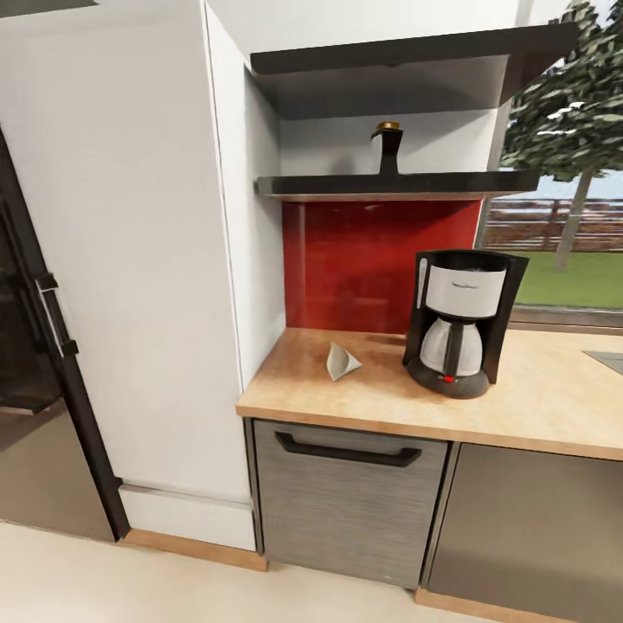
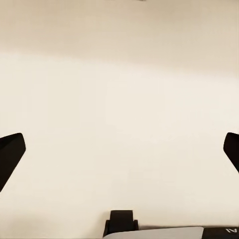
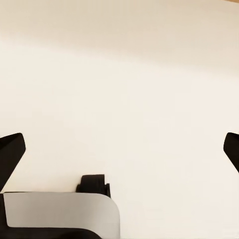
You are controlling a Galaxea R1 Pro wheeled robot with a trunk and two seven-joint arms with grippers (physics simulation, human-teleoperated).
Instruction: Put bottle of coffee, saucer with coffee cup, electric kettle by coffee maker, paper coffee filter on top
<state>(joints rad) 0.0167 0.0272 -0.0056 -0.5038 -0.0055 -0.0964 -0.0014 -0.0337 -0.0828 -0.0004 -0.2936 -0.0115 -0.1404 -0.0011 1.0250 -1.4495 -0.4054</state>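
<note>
Currently the tabletop is carrying the coffee maker, already standing in place with its carafe seated inside; carafe contents cannot be told. The shelf above is holding the bottle of coffee, not yet moved down. The paper coffee filter is lying on the tabletop beside the machine, not on top. In both wrist views, the left gripper and right gripper are hanging over pale floor, jaws apart, gripping nothing.

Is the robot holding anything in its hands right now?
No. The left end effector and the right end effector are both open, with only pale floor between their fingers.
</note>
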